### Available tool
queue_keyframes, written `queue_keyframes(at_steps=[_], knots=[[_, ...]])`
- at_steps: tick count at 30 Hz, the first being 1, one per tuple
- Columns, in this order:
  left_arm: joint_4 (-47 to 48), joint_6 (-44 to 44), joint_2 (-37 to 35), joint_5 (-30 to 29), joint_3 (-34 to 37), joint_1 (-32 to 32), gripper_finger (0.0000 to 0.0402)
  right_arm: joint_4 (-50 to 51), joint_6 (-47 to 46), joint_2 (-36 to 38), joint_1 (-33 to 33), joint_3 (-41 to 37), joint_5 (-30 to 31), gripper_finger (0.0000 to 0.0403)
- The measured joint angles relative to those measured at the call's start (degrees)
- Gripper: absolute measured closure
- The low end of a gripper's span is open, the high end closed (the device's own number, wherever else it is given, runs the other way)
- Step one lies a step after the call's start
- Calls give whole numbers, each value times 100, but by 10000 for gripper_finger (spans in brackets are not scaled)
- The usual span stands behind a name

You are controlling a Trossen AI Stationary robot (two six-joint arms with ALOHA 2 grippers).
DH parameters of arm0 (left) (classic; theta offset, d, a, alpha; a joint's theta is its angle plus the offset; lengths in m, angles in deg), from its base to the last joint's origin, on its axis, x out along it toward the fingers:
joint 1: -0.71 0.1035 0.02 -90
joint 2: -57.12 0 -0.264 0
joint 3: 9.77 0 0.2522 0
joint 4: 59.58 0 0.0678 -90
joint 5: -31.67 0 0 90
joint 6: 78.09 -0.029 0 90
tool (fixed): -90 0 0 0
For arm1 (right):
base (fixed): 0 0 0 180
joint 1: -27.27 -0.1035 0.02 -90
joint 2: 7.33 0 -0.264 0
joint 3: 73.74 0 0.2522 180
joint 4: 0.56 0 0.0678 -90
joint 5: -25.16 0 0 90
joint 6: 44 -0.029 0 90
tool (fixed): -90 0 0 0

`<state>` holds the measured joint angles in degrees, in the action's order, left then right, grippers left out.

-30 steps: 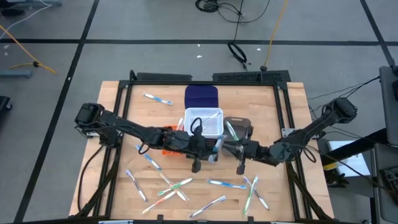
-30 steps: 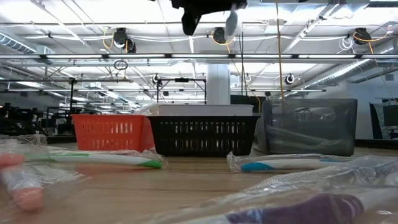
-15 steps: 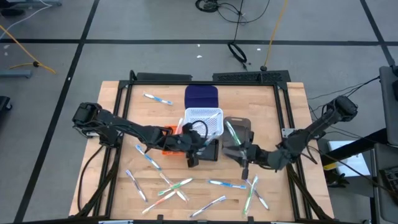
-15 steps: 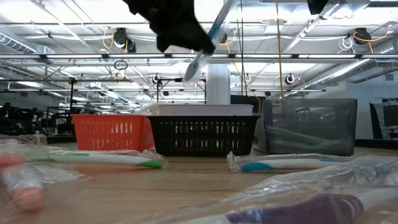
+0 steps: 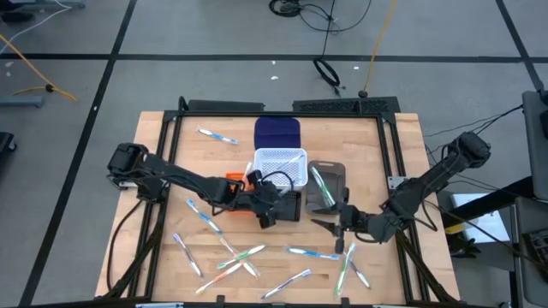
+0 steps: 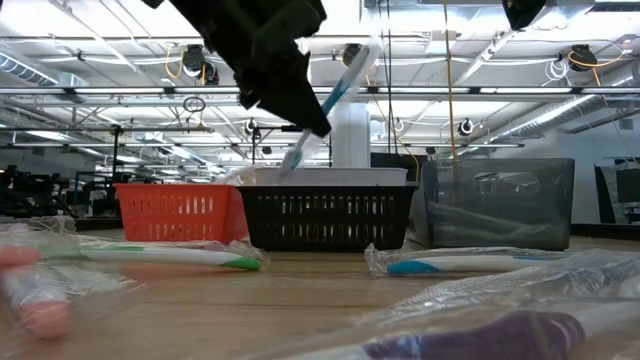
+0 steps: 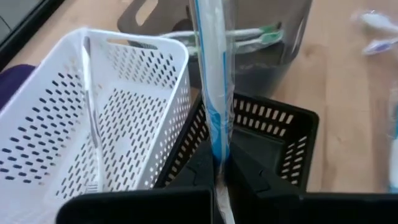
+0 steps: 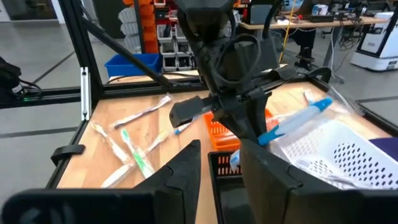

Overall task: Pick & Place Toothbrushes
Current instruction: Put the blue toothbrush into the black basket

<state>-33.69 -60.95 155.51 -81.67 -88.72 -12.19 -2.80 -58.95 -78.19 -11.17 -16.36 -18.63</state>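
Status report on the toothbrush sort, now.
Left tool shut on blue toothbrush, above black bin. Right tool open, empty, beside grey bin. Nothing blocking.

One wrapped blue toothbrush (image 7: pixel 211 93) is up in the air, tilted over the black bin. Two green ones (image 5: pixel 321 184) lie in the grey bin. One sits alone near the far edge (image 5: pixel 217 135), one in the white bin and one in the orange bin; the rest (image 5: pixel 248 254) lie scattered along the near side.

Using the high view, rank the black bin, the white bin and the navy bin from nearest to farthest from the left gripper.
1. The black bin, directly beside the left gripper, which holds a blue toothbrush.
2. The white bin, just beyond the black one toward the table's far edge.
3. The navy bin, behind the white bin, nearest the far edge.
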Motion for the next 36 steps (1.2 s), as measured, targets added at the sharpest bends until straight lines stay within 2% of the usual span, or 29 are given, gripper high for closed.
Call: queue_keyframes(at_steps=[17,30,36], knots=[[196,317,419,84,-2,12,388,2,-135,-215,7,0,-1,304],[133,418,466,-18,-4,12,287,1,-137,-215,7,0,-1,303],[101,346,466,-17,-4,12,265,2,-137,-215,7,0,-1,303]])
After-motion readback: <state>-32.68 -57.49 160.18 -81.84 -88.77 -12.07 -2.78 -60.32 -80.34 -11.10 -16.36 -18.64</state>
